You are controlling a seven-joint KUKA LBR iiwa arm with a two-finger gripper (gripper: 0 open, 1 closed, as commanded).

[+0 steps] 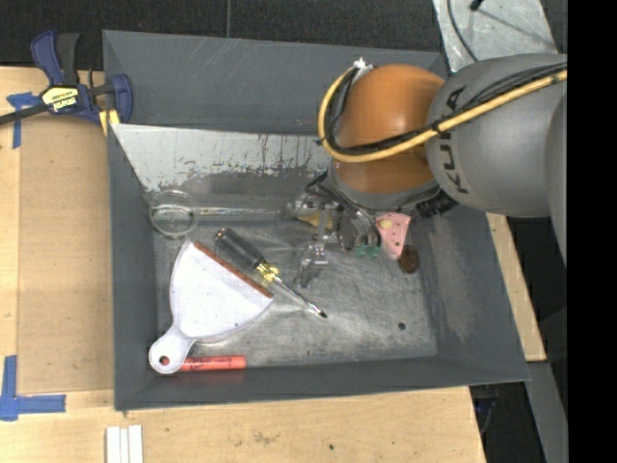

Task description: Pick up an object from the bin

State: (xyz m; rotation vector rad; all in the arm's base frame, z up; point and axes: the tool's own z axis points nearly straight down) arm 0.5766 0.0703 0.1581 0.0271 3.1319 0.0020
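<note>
Your arm came into the grey bin [130, 258] from 3 o'clock, its orange cover [381, 123] over the far half, and you had the gripper [314, 258] low over the floor just to the 3 o'clock side of centre. You could not tell how far the gripper was open, and nothing showed in its hold. The nearest thing to it was the screwdriver [243, 256], with a black handle and a yellow and red collar. It lay slantwise, its handle toward 9 o'clock of the gripper and its thin shaft ending at the gripper's 6 o'clock. A white scoop [204, 302] lay at 8 o'clock, under the screwdriver's handle, with a red marker [214, 363] along the 7 o'clock wall. A clear utensil [174, 215] sat at 10 o'clock, and a pink piece [394, 232] and a small brown piece [409, 258] at 3 o'clock.
</note>
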